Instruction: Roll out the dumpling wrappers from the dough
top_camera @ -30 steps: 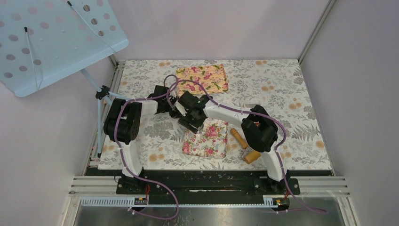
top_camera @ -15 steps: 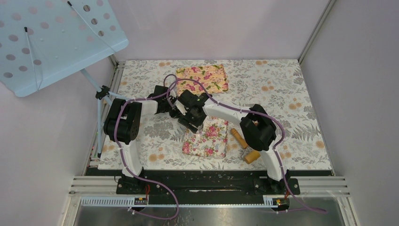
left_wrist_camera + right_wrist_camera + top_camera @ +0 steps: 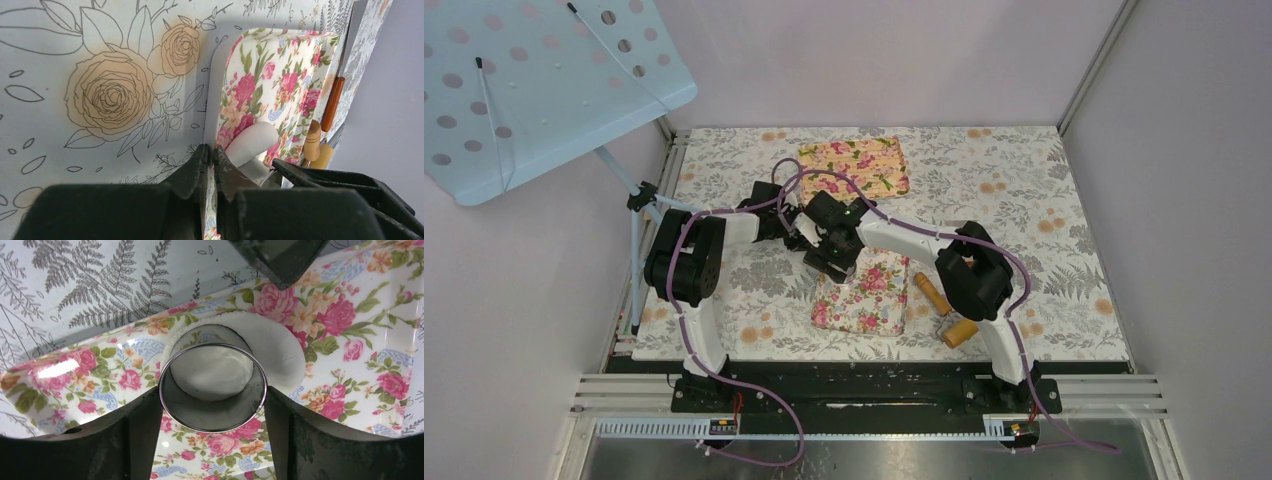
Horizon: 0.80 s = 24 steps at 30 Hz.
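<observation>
Dough (image 3: 282, 350): flattened white patch on the far left end of the near board (image 3: 869, 300), hidden under both grippers in the top view. Ring (image 3: 212, 415) sat over it, upright, dough showing through its middle. More dough spread past one side of the ring than the other. Could not tell whether the rim had cut through.

Right gripper (image 3: 214, 432): fingers wide apart, clamped on the ring's outer wall, one each side.

Left gripper (image 3: 210, 160): fingers closed to a sliver, seemingly pinching the board's left rim and steadying it.

Roller (image 3: 944, 312) lay on the table (image 3: 1024, 200) just right of the board. A second board (image 3: 854, 165) was well apart, at the far side.

Judgement on the cut: bring the ring wholly inside the dough first. Push straight down with the rim level. A tilt would leave one side uncut. Hold the rim pinch firm so the board cannot skid.
</observation>
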Motion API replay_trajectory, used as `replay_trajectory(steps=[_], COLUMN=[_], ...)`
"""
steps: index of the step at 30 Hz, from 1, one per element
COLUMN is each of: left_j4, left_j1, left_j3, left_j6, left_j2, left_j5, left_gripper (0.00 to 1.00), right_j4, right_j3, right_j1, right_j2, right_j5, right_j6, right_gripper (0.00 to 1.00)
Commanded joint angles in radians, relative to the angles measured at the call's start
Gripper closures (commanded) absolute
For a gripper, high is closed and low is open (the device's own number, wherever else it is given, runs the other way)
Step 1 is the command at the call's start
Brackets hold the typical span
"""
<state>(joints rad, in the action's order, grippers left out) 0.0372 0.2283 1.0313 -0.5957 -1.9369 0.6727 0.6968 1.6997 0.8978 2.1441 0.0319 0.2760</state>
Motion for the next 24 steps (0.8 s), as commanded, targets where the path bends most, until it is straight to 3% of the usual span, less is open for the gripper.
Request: replay_trajectory(steps=[1,10,18,24], left_j4=[0.024,0.023,0.024,0.024], left_j1=[0.008,0.011,0.011,0.011], left_j3=[-0.009,-0.013,-0.022,-0.027], left_j6=[0.013,0.013,0.013,0.013], left_j2=[-0.009,0.001,0.022,0.035], left_j5=[-0.034,-0.031,-0.043,-0.054], left_gripper=[0.94,0.94,0.94,0.94], right_j4=[0.187,0.311,0.180,0.142], right_j3=[-0.004,0.080,-0.026,-0.070], right_j1=[0.009,0.009,0.008,0.009], right_j2=[0.116,0.183,0.128,0.107], right_j5=[0.127,0.252,0.109,0.008], right_j6=[0.110,0.136,-0.105,-0.194], right_gripper=[0.78,0.74,0.77,0.77])
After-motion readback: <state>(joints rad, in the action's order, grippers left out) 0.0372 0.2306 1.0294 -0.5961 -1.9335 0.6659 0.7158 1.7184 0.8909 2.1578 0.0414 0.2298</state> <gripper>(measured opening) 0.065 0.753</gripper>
